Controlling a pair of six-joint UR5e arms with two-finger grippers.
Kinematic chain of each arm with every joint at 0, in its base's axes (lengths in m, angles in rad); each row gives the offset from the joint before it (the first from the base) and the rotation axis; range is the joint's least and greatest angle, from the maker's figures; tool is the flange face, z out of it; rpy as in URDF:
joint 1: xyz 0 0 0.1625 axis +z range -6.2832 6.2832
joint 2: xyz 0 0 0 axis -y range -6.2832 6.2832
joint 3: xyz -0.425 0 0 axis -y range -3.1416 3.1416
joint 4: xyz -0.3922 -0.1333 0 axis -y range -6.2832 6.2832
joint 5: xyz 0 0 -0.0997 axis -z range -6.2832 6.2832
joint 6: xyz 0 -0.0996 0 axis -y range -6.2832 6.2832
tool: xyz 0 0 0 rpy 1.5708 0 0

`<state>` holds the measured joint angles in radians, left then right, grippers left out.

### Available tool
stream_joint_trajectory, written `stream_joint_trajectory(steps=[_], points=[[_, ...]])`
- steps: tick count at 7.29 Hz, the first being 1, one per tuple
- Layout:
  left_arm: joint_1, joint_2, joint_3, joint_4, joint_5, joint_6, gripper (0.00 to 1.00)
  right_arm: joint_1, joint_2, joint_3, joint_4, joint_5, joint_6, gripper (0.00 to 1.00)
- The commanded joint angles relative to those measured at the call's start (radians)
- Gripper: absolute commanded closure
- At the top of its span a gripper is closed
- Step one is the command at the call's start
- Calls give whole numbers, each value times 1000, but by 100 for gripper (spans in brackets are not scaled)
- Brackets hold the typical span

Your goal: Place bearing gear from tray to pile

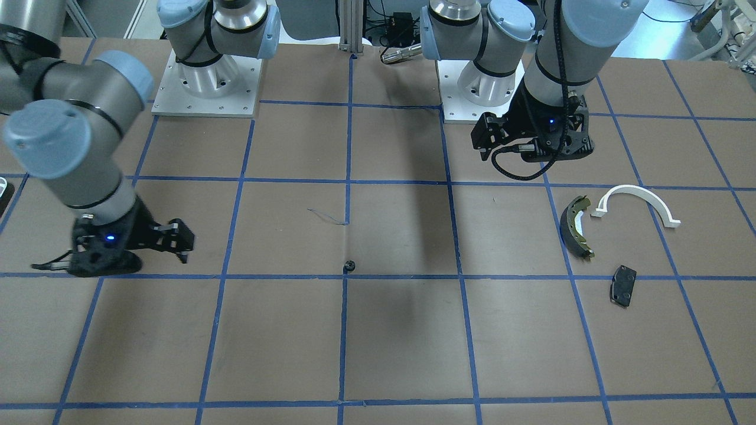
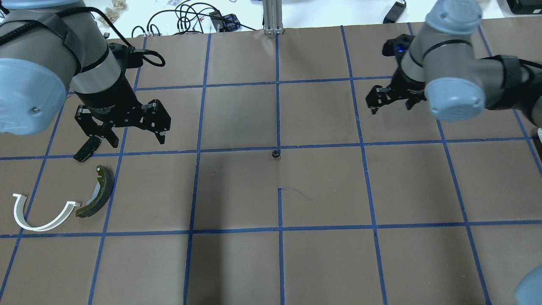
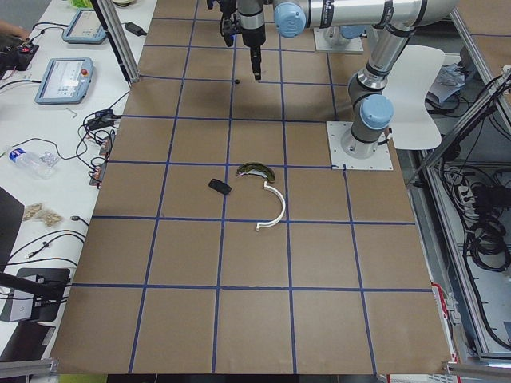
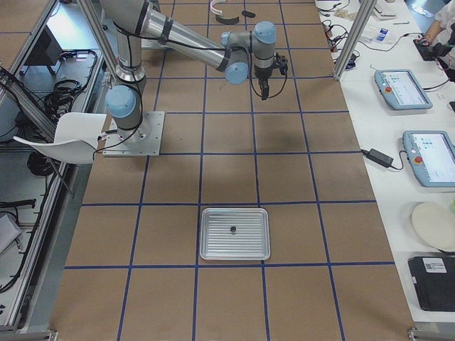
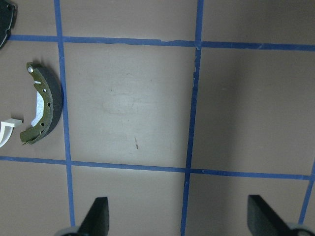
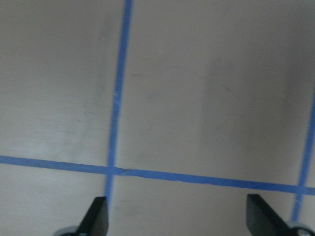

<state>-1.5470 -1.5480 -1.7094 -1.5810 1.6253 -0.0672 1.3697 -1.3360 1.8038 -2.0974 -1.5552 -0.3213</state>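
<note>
A small black round bearing gear lies alone on a blue tape line at the table's middle. The metal tray holds another small dark round piece. The pile consists of an olive brake shoe, a white arch and a black brake pad. My left gripper hangs open and empty just beside the pile. My right gripper is open and empty over bare table between the gear and the tray.
Brown paper with a blue tape grid covers the table. A sliver of the tray's white rim shows at the edge on my right. Both arm bases stand at the robot's side. Cables and tablets lie past the far edge.
</note>
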Motion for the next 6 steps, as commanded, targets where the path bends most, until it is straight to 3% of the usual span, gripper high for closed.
stream_joint_trajectory(steps=[1, 3, 4, 6], points=[[-56, -29, -9, 99, -1, -25, 0, -269, -11, 14, 34, -31, -359, 0], [-172, -124, -18, 279, -15, -93, 0, -458, 35, 14, 14, -103, -485, 0], [-224, -177, -19, 352, -33, -132, 0, -553, 75, 11, 11, -99, -677, 0], [-307, -307, -16, 513, -38, -152, 0, -691, 179, -6, -141, -91, -912, 0]])
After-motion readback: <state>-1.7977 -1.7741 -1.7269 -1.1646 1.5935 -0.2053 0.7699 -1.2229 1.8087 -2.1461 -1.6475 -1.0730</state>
